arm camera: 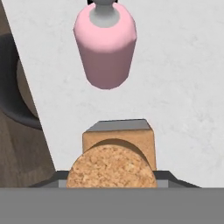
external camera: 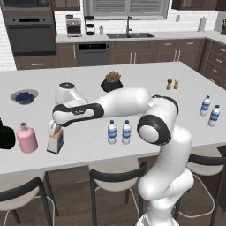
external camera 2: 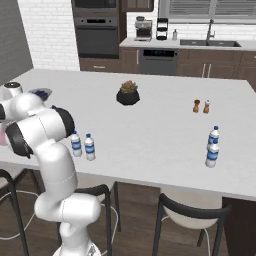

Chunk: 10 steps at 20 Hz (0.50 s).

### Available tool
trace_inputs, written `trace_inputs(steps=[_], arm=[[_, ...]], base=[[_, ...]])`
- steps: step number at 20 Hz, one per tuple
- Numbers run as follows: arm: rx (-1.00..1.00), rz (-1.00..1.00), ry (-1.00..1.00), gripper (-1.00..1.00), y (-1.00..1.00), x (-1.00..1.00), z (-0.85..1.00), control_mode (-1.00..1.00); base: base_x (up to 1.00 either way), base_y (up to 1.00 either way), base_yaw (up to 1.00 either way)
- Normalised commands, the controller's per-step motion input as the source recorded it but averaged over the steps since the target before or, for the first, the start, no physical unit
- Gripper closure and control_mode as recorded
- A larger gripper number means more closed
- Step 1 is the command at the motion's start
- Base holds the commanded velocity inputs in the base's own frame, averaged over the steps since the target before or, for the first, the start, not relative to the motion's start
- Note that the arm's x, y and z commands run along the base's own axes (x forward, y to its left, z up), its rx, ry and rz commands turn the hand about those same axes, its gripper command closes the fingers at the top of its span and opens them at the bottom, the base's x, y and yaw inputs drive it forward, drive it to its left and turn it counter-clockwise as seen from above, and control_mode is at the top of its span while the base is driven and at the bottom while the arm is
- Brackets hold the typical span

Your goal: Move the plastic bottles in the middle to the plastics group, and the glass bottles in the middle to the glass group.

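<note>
Gripper (external camera: pixel 54 129) sits low over the left end of the island counter (external camera: pixel 145 84), arm stretched out leftward from the base. Its jaws are part-open and closed around the top of the glass bottle (external camera: pixel 55 141), the square clear one with blue-and-white label; in the hand view the fat cork (arm camera: pixel 111 167) and amber neck sit right between the fingertips. Whether the bottle's base touches the counter or hangs just above it, can't tell. Just beside it to the left is the pink flask (external camera: pixel 27 138), upright, and left of that the black bottle (external camera: pixel 6 136), cut by the frame edge; together the glass group. In the hand view the pink flask (arm camera: pixel 105 46) lies straight ahead of the cork, close but apart. Two plastic bottles (external camera: pixel 119 132) stand upright side by side in the middle of the counter near the front edge, with a clear gap between them. Plastics group (external camera: pixel 209 110), two more blue-label water bottles, stands well apart at the right end. Further back: a bowl of blueberries (external camera: pixel 24 96) at left, a potted succulent (external camera: pixel 111 81) mid-counter, salt and pepper shakers (external camera: pixel 172 84) to its right.
</note>
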Motion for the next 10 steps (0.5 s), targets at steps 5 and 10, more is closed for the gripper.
trace_inputs(steps=[5,10], arm=[[0.00,0.00,0.00,1.00,0.09,0.13,-0.29,-1.00],[0.00,0.00,0.00,1.00,0.07,0.09,-0.27,-1.00]], base=[[0.00,0.00,0.00],[0.00,0.00,0.00]])
